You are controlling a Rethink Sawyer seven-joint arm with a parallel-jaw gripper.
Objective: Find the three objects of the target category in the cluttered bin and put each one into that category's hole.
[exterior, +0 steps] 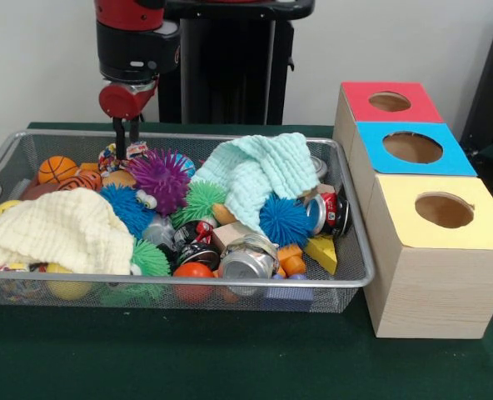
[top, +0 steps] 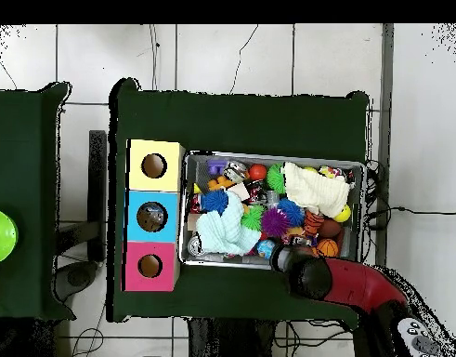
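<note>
That silver can [exterior: 246, 261] up front sits well off from my gripper [exterior: 127, 133], across the bin [exterior: 355, 275]. My fingers [exterior: 120, 137] hang wide open at the back rim with nothing in them — just beside a purple spiky ball [exterior: 159, 179]. Something already lies in the blue-topped box as far as I can tell, so maybe not all three still need finding. The box of holes [exterior: 430, 250] stands well away, past the bin's other end.

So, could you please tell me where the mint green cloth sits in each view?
Front view: mint green cloth lies in the bin's far right part, near the boxes.
Overhead view: mint green cloth lies at the bin's lower left.
Shared landmark: the blue-topped box is the nearest box.
</note>
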